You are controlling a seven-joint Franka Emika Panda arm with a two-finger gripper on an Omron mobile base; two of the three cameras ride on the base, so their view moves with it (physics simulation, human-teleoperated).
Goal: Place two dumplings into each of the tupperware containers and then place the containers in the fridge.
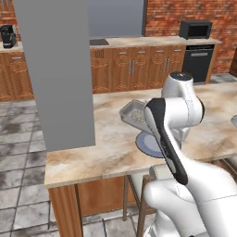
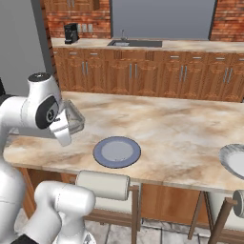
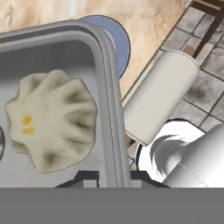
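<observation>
The gripper (image 3: 113, 177) is clenched on the rim of the grey container (image 3: 107, 87); inside, at nine o'clock, one dumpling (image 3: 50, 120) lies, perhaps another too. The fridge step remains

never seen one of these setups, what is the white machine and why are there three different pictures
The white machine is a robot arm on a driving base in a simulated kitchen. Two pictures come from cameras on the base, behind the arm to its left and right. The third comes from a camera on the hand, looking along the gripper.

On the marble counter lies a round blue-grey plate, with a white plate at the far right. The gripper is shut on the rim of the grey tupperware container, which is lifted and tilted. One dumpling lies inside; the edge of something else shows beside it.
</observation>
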